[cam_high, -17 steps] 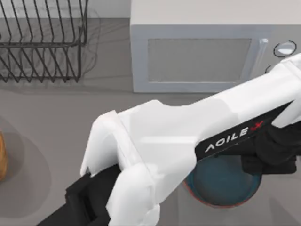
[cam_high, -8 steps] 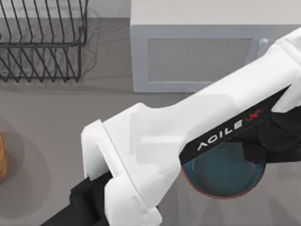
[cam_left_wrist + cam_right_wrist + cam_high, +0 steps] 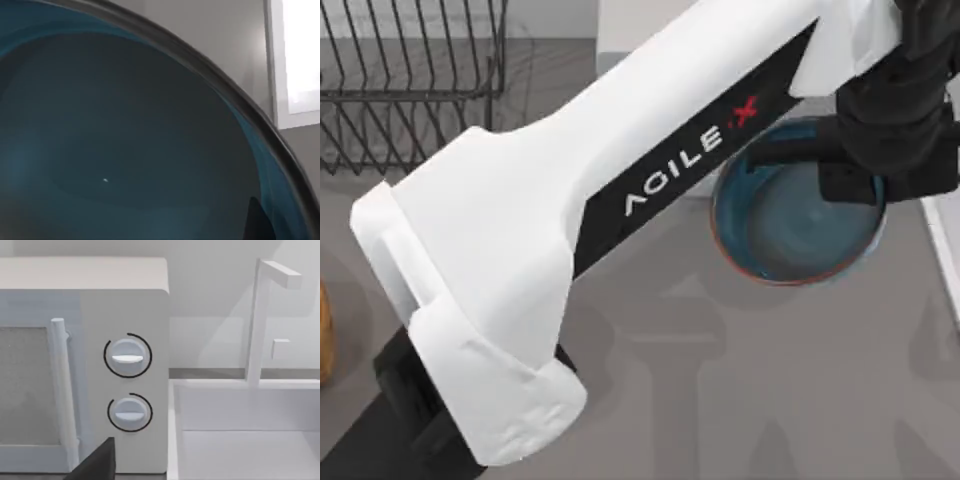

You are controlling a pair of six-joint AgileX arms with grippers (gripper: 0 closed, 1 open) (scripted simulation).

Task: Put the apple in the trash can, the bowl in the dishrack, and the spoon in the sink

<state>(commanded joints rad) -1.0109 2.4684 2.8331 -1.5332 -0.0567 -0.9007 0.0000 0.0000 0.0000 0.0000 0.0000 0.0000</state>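
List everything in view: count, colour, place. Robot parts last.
bowl: one, teal with reddish-brown rim, top view's right of centre, beside the left claw.
dishrack: one, dark grey wire, far left corner.
microwave: one, white, two dials, at the back, left of the sink.
sink: one, white, with faucet, right edge.
brown thing: one, left edge, cut off.
table: one, grey.
left arm: one, white, diagonal across the table.
left claw: one, black, at the bowl's rim.
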